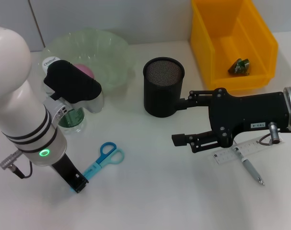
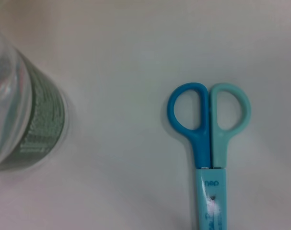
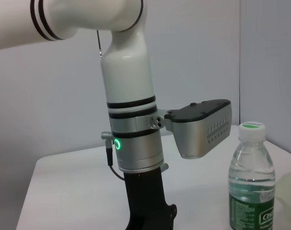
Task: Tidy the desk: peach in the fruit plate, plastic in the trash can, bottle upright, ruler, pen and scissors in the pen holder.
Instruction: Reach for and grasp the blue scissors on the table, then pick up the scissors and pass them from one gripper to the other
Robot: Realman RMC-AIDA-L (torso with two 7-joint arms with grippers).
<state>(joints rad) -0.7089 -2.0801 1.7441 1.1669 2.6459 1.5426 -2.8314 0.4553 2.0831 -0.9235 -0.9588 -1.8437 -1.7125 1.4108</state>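
Observation:
The blue and teal scissors (image 1: 104, 158) (image 2: 210, 143) lie flat on the white desk. My left gripper (image 1: 78, 184) is down at their sheathed blade tip. The clear bottle (image 1: 71, 117) (image 3: 250, 187) (image 2: 25, 110) stands upright beside the left arm. A pink peach (image 1: 84, 71) rests in the green fruit plate (image 1: 111, 57). My right gripper (image 1: 183, 120) hovers open and empty beside the black mesh pen holder (image 1: 163, 86). The ruler (image 1: 236, 152) and pen (image 1: 250, 167) lie under the right arm. Green plastic (image 1: 240, 67) sits in the yellow trash can (image 1: 207, 48).
The left arm's white body (image 1: 20, 110) (image 3: 131, 110) stands over the desk's left side, close to the bottle. The trash can occupies the back right corner. Open desk surface lies between the scissors and the ruler.

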